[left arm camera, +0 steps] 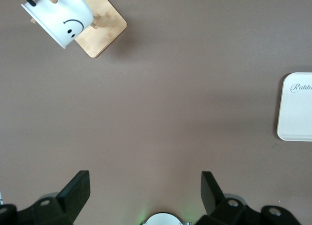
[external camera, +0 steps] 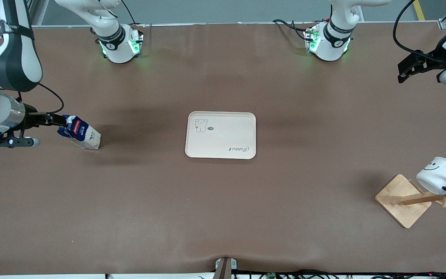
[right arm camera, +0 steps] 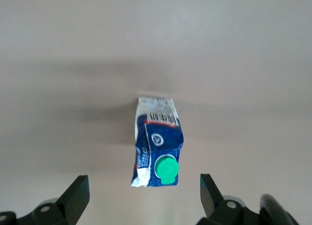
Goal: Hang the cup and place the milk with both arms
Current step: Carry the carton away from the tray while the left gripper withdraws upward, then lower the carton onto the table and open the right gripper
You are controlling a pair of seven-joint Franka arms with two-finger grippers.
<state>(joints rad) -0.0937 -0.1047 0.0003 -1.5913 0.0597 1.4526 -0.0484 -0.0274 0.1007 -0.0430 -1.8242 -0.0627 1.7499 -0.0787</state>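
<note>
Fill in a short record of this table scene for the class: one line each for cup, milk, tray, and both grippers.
cup: hung by its black handle on a peg of the wooden rack, toward the left arm's end
milk: on the table, off the tray, toward the right arm's end
tray: mid-table
left gripper: open, waiting above the table
right gripper: open, at the milk's top
</note>
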